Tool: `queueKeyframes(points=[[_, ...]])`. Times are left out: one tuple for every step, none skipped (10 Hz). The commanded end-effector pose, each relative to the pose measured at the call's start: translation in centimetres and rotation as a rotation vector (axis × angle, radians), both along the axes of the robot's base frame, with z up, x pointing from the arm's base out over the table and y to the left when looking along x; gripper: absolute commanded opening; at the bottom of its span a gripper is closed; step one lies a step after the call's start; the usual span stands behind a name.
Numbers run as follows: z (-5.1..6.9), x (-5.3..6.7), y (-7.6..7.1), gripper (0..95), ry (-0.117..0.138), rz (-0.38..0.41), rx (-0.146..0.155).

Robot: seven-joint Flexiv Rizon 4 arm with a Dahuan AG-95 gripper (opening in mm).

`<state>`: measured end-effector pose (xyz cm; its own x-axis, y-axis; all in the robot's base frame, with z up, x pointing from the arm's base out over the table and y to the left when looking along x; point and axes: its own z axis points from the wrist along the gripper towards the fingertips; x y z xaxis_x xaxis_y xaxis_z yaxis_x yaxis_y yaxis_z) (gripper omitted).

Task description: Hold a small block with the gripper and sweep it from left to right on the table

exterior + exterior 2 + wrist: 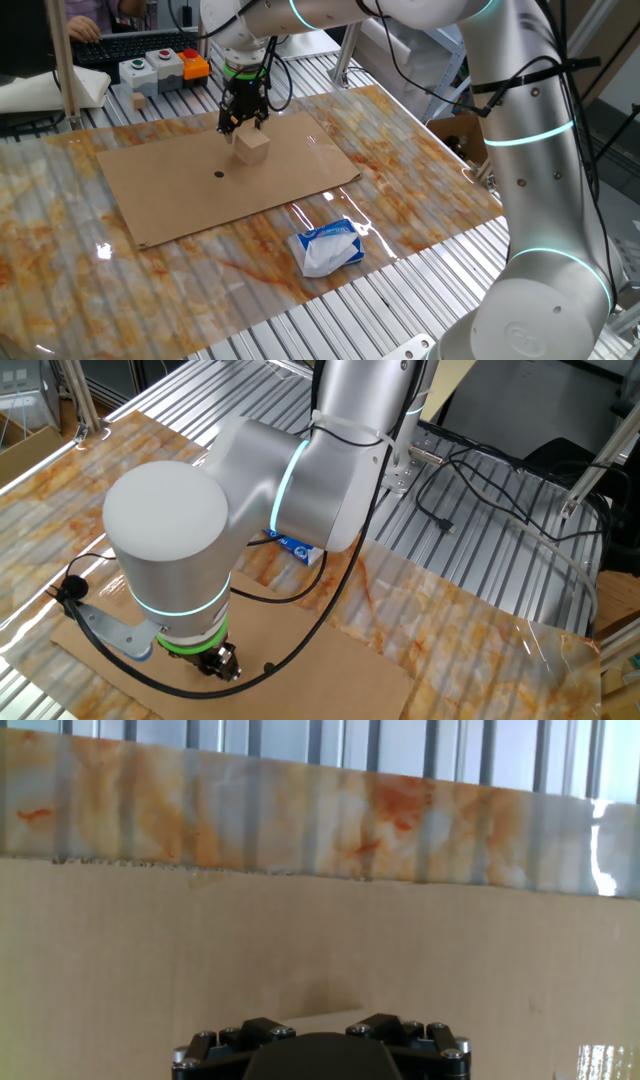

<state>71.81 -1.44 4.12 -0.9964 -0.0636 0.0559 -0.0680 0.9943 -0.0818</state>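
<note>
The small block (251,147), a pale tan wooden cube, stands on the brown cardboard sheet (200,185) that lies on the marbled table (420,190). My gripper (244,124), black with a green ring, hangs just above the block's top, fingers spread about a block's width apart, and does not visibly clamp it. In the hand view a pale strip of the block (320,1017) shows between the finger bases, and my fingertips are hidden. In the other fixed view my gripper (222,661) is low over the cardboard and the block is hidden behind the arm.
A white-and-blue soft packet (327,248) lies on the table near the front, right of the cardboard. A button box (160,68) and a small wooden piece (138,101) sit at the back. An open cardboard box (460,135) stands at the right edge.
</note>
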Motion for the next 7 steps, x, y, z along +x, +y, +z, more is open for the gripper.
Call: queueKeyframes(points=[[0.0,-0.2,0.0,76.0,0.006,-0.015,-0.001],[-0.1,-0.2,0.0,76.0,0.007,-0.013,-0.003],[-0.1,-0.2,0.0,76.0,0.004,-0.019,-0.003],[0.0,-0.2,0.0,76.0,0.006,-0.016,-0.003],[0.0,-0.3,0.0,76.0,0.006,-0.013,-0.002],[-0.2,-0.8,0.0,76.0,0.004,-0.013,-0.002],[-0.3,-1.2,0.0,76.0,0.002,-0.014,-0.002]])
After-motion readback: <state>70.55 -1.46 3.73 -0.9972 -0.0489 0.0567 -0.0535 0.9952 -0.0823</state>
